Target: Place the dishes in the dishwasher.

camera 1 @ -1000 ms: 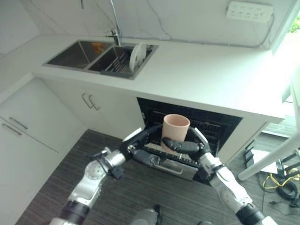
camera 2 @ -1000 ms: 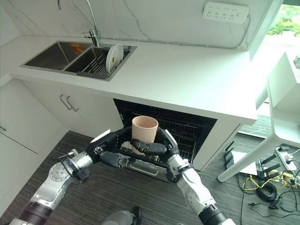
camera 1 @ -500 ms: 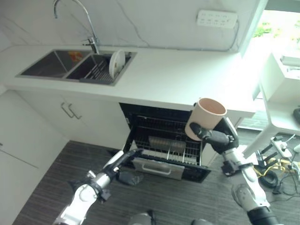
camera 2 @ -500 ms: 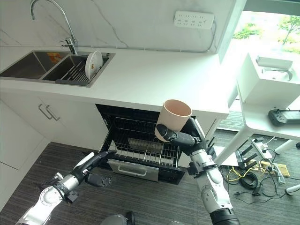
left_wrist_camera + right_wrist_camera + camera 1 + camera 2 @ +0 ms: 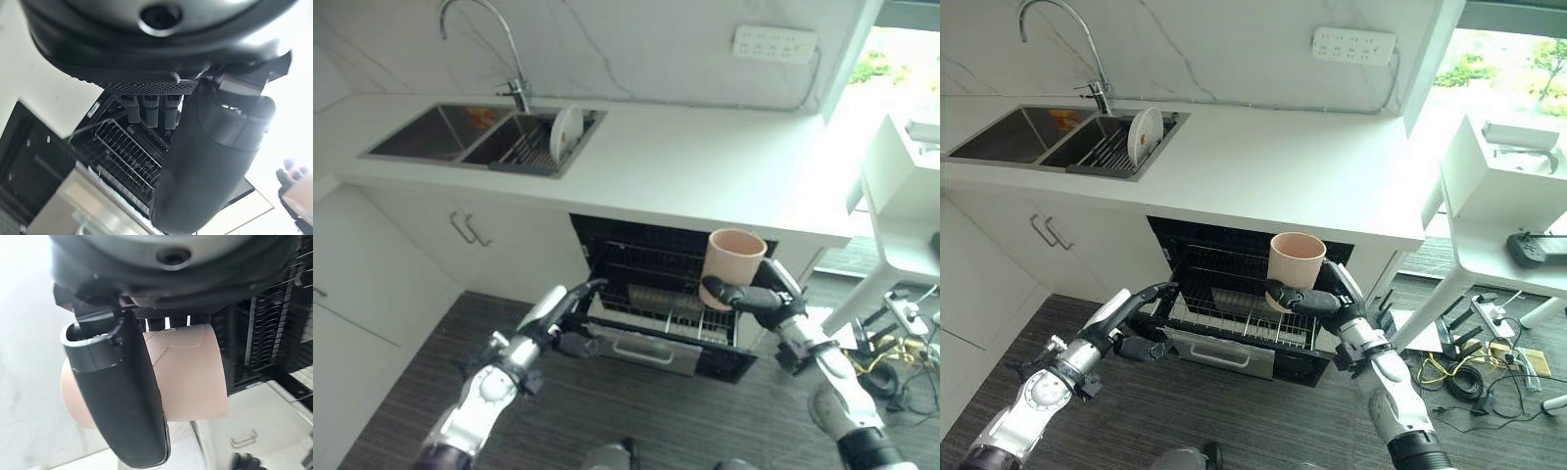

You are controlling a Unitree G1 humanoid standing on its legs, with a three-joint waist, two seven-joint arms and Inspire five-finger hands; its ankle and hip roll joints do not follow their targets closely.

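Between my right hand's [image 5: 1332,299] thumb and fingers sits the pink cup [image 5: 1294,268], gripped low on its wall, mouth up and tipped a touch toward the counter. My right wrist view confirms it: the thumb lies across the cup's side, fingers wrapped behind. I'm holding the cup in the air over the right end of the pulled-out dishwasher rack [image 5: 1234,321], clear of the wires as far as I can tell.

Over on the other side, my left hand [image 5: 570,300] is stretched out with straight fingers at the rack's left front corner, by the dishwasher's open cavity [image 5: 656,262]; I can't tell whether the fingertips touch the wire. My left wrist view shows relaxed fingers, holding nothing, with the rack's wire grid past them.

Further out, the steel front panel with its handle [image 5: 646,350] hangs below the rack. Up on the white countertop [image 5: 1263,166], a double sink [image 5: 1028,132] sits at the far left, one white plate [image 5: 1144,134] upright in its drying rack, tap [image 5: 1058,29] arching above. White power strip [image 5: 1353,45] is fixed on the wall.
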